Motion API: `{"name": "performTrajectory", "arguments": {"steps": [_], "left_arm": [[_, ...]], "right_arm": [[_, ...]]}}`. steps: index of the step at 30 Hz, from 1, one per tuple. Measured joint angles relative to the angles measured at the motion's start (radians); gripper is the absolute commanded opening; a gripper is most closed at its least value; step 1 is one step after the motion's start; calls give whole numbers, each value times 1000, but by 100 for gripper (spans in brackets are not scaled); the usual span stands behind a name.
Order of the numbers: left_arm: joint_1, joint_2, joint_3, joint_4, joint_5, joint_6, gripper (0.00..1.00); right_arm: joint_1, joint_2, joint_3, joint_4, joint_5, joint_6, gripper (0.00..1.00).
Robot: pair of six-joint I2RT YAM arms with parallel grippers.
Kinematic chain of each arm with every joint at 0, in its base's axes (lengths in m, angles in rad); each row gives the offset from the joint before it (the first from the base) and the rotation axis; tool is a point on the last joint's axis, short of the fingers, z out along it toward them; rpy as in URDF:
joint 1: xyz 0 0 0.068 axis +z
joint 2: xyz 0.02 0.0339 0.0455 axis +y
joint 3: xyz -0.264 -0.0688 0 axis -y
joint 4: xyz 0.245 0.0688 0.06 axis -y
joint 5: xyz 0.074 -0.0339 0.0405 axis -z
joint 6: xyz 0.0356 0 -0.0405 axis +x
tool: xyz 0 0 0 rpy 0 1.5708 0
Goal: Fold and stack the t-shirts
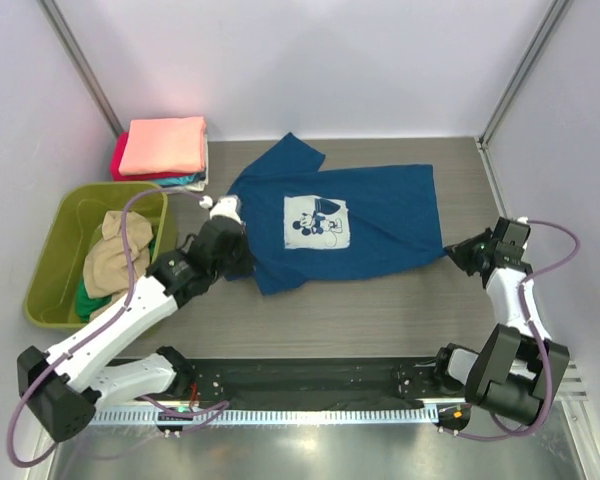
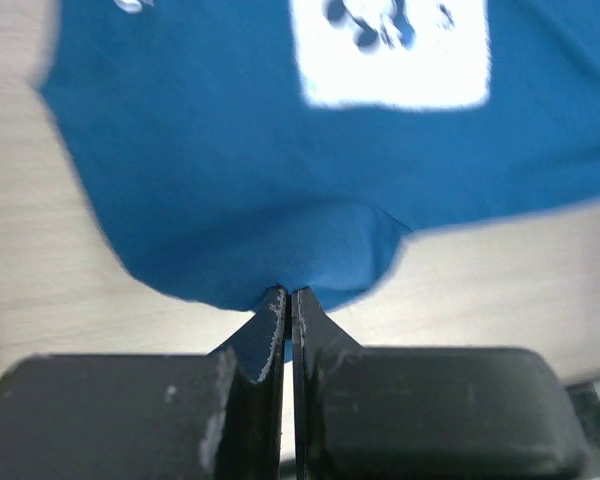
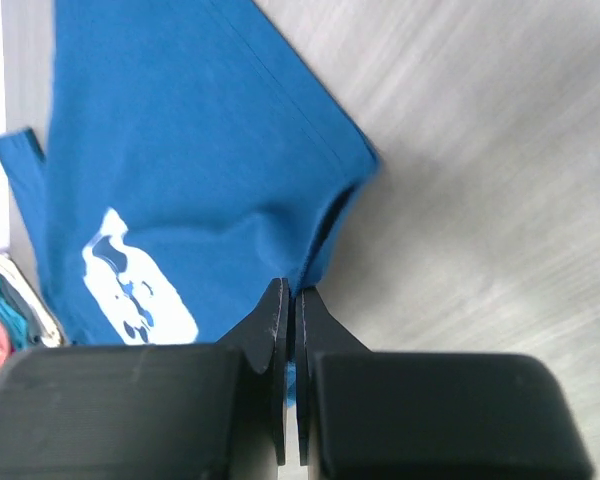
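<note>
Pale walls close in a grey wood-grain table (image 1: 380,310) on three sides, and the blue t-shirt (image 1: 390,215) lies spread flat across its middle with the white printed patch (image 1: 317,223) facing up.

The left gripper (image 1: 223,225) sits at the shirt's left edge, beside the patch. In the left wrist view its jaws (image 2: 288,292) are pressed together on a small pinch of blue cloth, which puckers up into a ridge just ahead of the fingertips.

The right gripper (image 1: 458,250) is at the shirt's opposite end, on the near right corner of the hem. From the right wrist its jaws (image 3: 291,290) are likewise closed, with the hem corner running down into them and a sliver of blue showing between the fingers.

Beyond the shirt's left sleeve, against the back wall, stands a stack of folded shirts (image 1: 162,145): salmon-pink on top, red (image 1: 120,160) under it, then teal (image 1: 185,183), with white and grey lowest. Left of the shirt, past the left arm, the olive-green tub (image 1: 55,270) holds a crumpled tan shirt (image 1: 110,262) and a green one (image 1: 88,300).

Bare tabletop runs along the shirt's near side up to the arm bases, and a narrower bare strip separates its far edge from the back wall. To the right of the hem, only a short stretch of table remains before the side wall.
</note>
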Motion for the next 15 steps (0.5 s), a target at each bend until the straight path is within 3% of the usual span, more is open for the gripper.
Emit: {"name": "performTrajectory", "arguments": {"steps": [7,15], "left_arm": [[219,231,245,10,75,113,0],[336,628,609,-11,173,181,0]], "right_arm": [[15,178,138,44,-11,33,1],[63,403,284,94,-9,118,1]]}}
